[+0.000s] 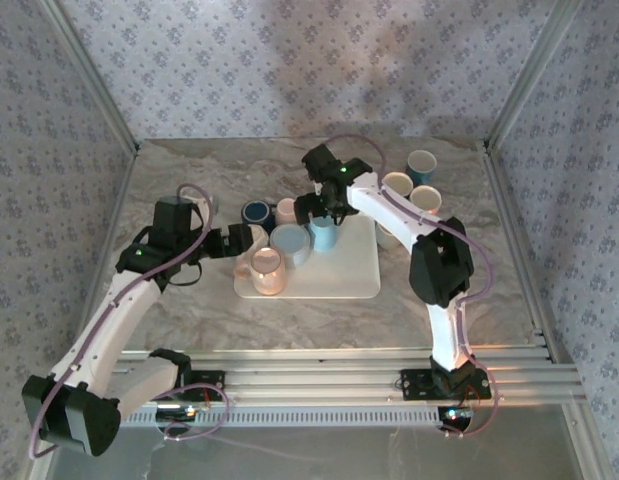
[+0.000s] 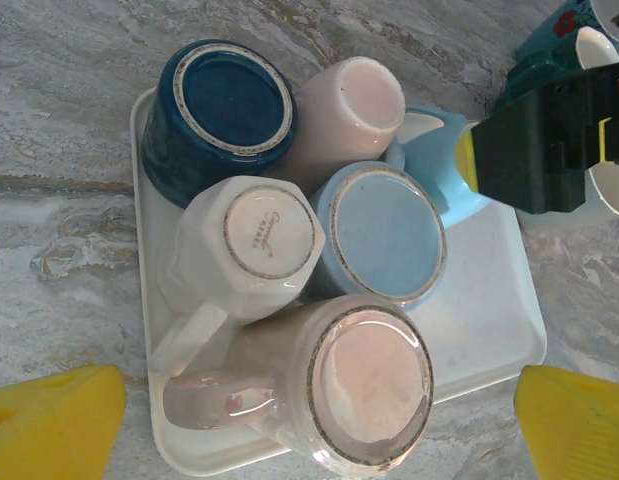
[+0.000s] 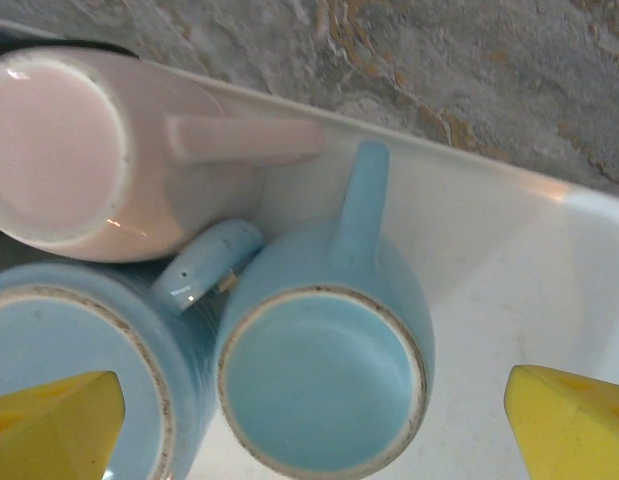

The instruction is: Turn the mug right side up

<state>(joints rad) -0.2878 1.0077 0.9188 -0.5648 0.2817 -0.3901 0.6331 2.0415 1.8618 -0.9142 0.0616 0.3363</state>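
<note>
Mug (image 3: 324, 390), lt-blue, sits base-up on tray (image 3: 549, 300) amid others. I've got R gripper (image 3: 311, 425) above it, jaws wide, to straddle it. L gripper (image 2: 314, 420) is likewise wide, left of the mugs.

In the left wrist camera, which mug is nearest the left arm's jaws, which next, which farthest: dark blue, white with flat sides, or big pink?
1. Big pink ceramic mug, upside down, straight ahead of the left arm's jaws, bottom of the view.
2. White flat-sided ceramic mug, upside down, middle left.
3. Dark blue round ceramic mug, upside down, top left.
</note>
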